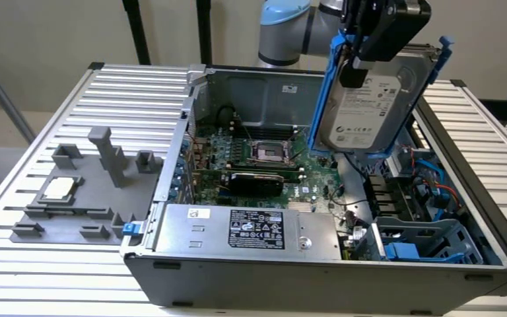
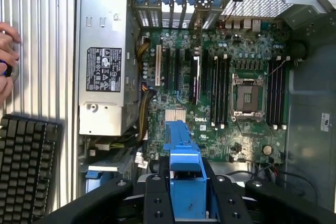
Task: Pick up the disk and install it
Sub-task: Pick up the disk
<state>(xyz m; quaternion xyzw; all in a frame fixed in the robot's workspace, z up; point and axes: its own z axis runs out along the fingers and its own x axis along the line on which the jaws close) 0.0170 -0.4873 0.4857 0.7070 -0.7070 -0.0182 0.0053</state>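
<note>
The pick-up is done and the carry to the computer is in hand. The black robot hand (image 1: 359, 63) is clenched on the disk (image 1: 372, 99), a flat silver-grey metal hard drive with a white label, framed by blue plastic carrier rails. The disk hangs nearly upright, label facing the exterior camera, in the air above the open grey metal computer case (image 1: 324, 284) that stands on the slatted metal tabletop (image 1: 121, 92). It touches nothing but the hand.

In the wrist view, a blue rail end of the disk (image 2: 184, 145) juts out between the dark fingers (image 2: 155, 198), with the green motherboard (image 2: 220, 77) far below it.

The disk is over the case's side on the exterior view's right, above and behind the blue plastic drive bay (image 1: 430, 241) in the near corner. By my judgement, installing calls for keeping the disk in its upright hang, lining its rails with that bay and clearing the blue cables nearby.
</note>
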